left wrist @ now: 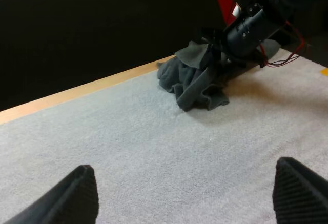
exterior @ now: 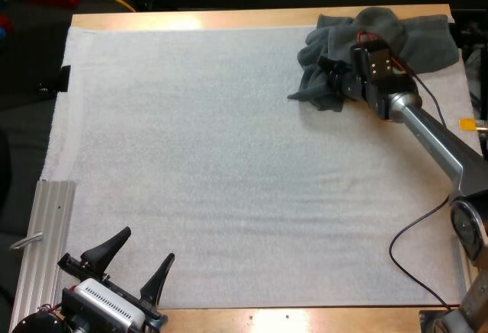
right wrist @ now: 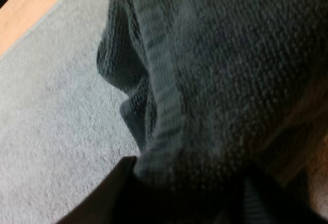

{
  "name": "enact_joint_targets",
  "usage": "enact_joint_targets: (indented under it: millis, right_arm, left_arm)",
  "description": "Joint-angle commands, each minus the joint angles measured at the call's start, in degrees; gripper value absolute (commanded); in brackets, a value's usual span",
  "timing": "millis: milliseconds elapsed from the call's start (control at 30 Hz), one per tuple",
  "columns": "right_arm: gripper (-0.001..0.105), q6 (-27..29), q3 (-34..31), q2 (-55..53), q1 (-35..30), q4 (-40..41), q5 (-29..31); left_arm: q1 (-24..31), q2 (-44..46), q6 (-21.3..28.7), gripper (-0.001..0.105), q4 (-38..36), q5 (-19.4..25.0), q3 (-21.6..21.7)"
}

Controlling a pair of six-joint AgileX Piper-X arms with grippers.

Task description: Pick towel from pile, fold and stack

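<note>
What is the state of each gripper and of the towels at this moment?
Left gripper: open, over the bare mat, holding nothing.
Right gripper: shut on a fold of the towel pile.
Towel pile: crumpled, not folded, at the mat's far right corner.

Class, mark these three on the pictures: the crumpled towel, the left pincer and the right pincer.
crumpled towel (exterior: 419, 36), high view, on its spread far part.
left pincer (exterior: 145, 247), high view, midway between its open fingertips.
right pincer (exterior: 328, 70), high view, where its fingertips grip the towel.
</note>
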State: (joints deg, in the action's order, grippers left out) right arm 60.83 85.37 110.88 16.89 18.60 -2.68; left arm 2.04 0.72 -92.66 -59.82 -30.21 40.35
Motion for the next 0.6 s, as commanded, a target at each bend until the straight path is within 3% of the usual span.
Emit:
enact_joint_targets:
  millis: [0,167,333,567]
  right_arm:
    - [0.027,0.73,0.46,0.00,-0.44,-0.37,0.30]
    - [0.002,1.02,0.46,0.00,-0.70,-0.37,-0.67]
    - [0.001,1.66,0.50,-0.22,-0.70,-0.37,-3.43]
    - [0.001,8.83,0.96,-3.97,-0.59,-0.37,-6.15]
  left_arm:
    - [-0.06,5.75,-0.43,0.068,0.50,-0.49,0.32]
    - [-0.06,5.75,-0.43,0.068,0.50,-0.49,0.32]
    - [-0.06,5.75,-0.43,0.068,0.50,-0.49,0.32]
    - [-0.06,5.75,-0.43,0.068,0.50,-0.49,0.32]
